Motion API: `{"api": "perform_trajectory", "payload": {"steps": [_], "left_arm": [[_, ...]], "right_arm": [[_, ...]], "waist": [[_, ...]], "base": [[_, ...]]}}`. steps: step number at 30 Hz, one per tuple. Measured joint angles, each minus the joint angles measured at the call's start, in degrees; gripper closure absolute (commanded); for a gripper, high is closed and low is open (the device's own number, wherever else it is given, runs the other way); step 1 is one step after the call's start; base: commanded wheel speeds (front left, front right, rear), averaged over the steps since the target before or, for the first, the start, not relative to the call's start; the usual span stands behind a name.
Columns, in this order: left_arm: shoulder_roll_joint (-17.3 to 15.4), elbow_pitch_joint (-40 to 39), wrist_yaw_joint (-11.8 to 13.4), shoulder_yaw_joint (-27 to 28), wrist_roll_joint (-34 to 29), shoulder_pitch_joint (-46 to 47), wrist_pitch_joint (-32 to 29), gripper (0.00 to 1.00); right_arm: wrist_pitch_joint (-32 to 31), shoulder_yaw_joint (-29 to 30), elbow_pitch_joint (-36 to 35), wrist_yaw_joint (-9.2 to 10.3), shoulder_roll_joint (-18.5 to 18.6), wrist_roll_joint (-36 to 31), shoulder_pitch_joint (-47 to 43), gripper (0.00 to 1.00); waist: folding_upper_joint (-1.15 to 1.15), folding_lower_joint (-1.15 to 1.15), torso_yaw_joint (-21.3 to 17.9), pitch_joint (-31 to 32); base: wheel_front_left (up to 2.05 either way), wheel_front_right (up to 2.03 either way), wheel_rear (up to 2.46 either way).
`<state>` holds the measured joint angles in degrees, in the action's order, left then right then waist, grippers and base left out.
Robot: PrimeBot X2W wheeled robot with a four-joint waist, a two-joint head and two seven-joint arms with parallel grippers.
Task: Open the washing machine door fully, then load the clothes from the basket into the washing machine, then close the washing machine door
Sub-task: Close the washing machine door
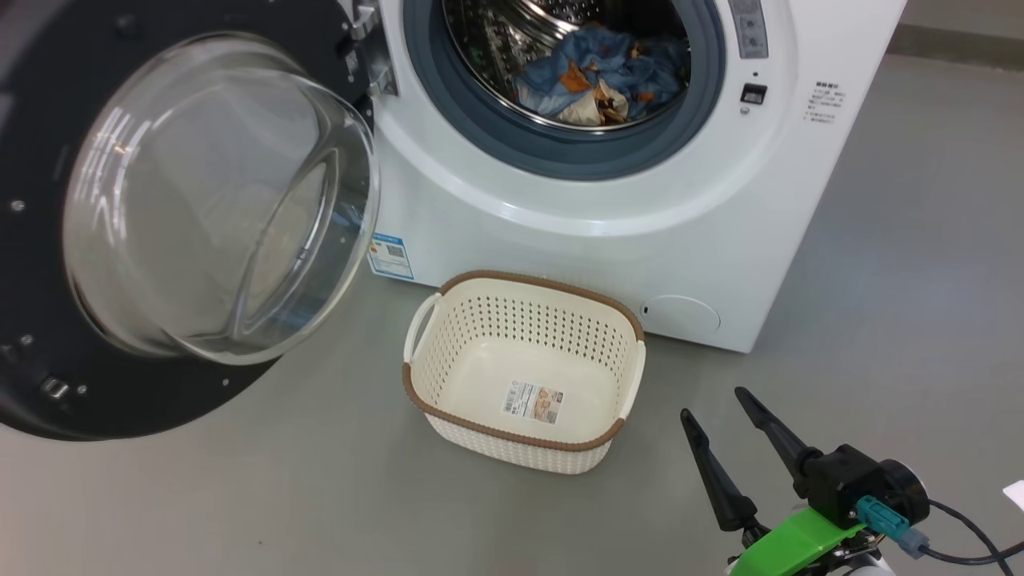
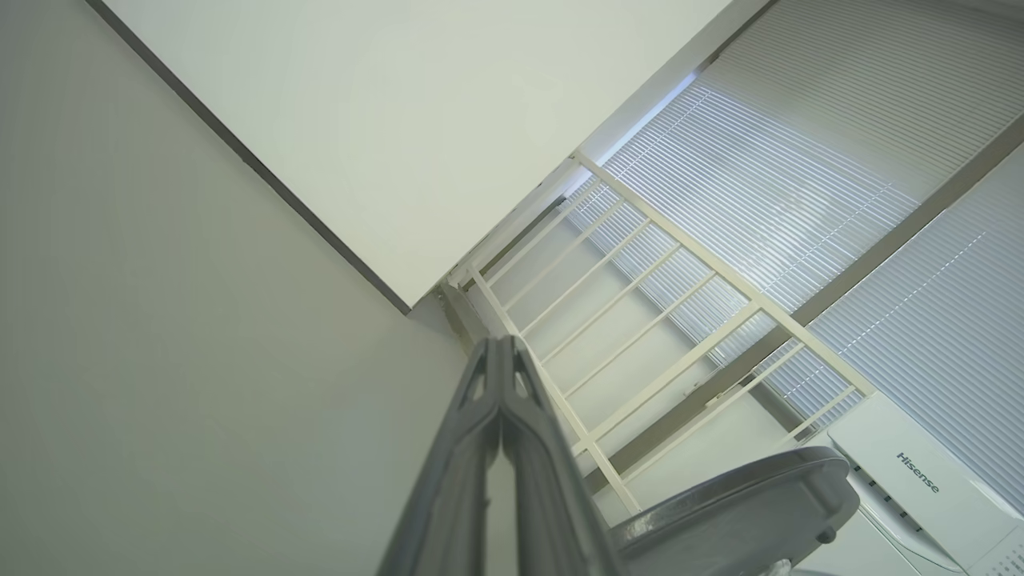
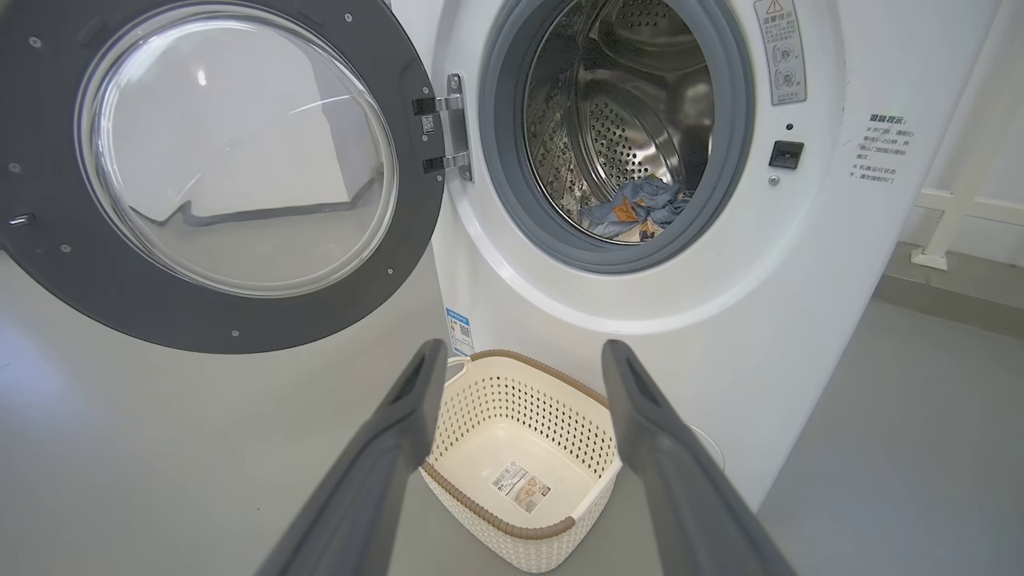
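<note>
Black tapered fingers (image 1: 716, 472), green bracket (image 1: 792, 544), teal plug (image 1: 880, 516)

Grey floor, two things standing on it.
From my end, the smooth grey floor (image 1: 200, 496) carries the white washing machine (image 1: 576, 256), with the cream perforated basket (image 1: 512, 458) upright just in front of its lower panel.
</note>
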<state>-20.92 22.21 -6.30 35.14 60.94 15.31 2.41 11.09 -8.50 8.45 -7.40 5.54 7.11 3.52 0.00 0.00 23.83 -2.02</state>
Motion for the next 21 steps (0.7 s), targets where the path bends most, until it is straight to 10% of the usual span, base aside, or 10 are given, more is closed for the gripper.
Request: {"api": "perform_trajectory", "payload": {"steps": [21], "left_arm": [[-2.58,16.44,0.67,5.02,18.13,13.42,-17.04,1.00]], "right_arm": [[-3.02,0.62,-4.83,0.00,2.69,-0.08,1.41,0.00]], "waist": [[0.00,0.00,-4.66,-7.73]], "base": [[0.00,0.00,0.00]]}}
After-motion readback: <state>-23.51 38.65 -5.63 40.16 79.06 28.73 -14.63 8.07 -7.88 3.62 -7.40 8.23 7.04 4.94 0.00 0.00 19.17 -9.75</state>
